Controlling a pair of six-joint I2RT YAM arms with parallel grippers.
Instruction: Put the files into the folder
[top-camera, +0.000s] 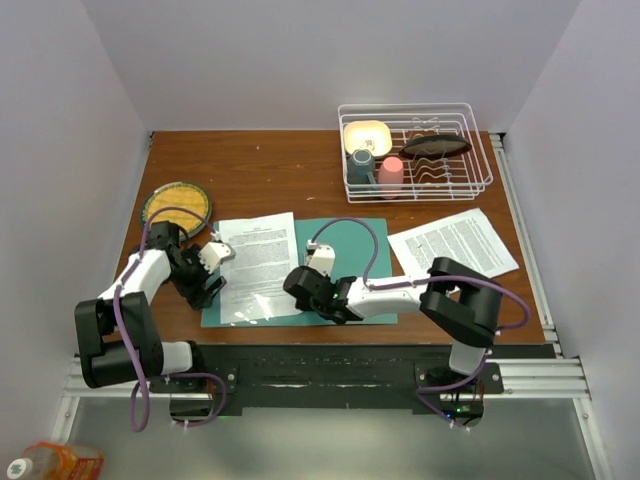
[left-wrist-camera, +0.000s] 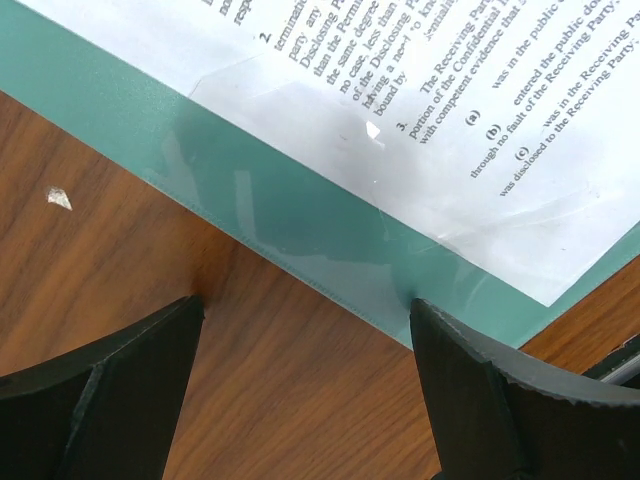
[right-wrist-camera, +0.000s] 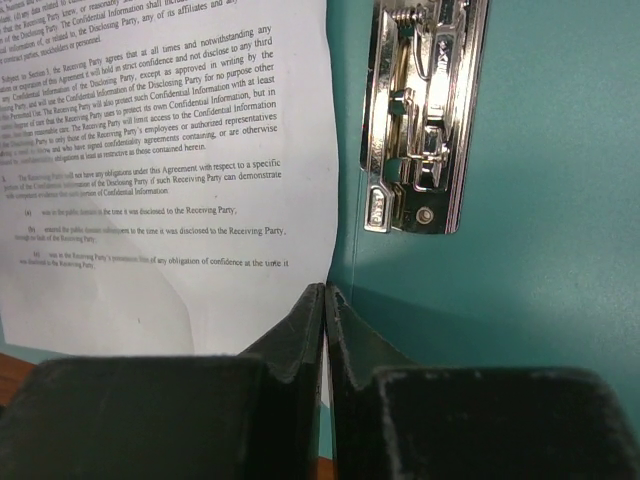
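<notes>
One teal folder (top-camera: 350, 240) lies open, near and central on the surface (top-camera: 270, 170). There are two files: the first file (top-camera: 258, 265) on its left leaf, the second file (top-camera: 453, 243) on bare wood just right of it. The left claw (left-wrist-camera: 305, 330) gapes wide and empty at the folder's left edge. The right claw (right-wrist-camera: 325, 300) is closed at the first file's near right corner; whether it grips the paper is unclear. Only the right wrist view shows the folder's metal clip (right-wrist-camera: 420, 120).

Printed sheet (right-wrist-camera: 160, 150) on left leaf of teal folder (right-wrist-camera: 540, 290), black legal text. Legible phrases: "Receiving Party", "Disclosing Party", "Confidential Information", "was in the public domain at the time it was disclosed to the Receiving Party". Left wrist view, sheet on folder: "3.", "(a)", "(b)", "(c)", "with competent evidence that". Second sheet (top-camera: 453, 243) on worktop (top-camera: 260, 170): print too small to read.
</notes>
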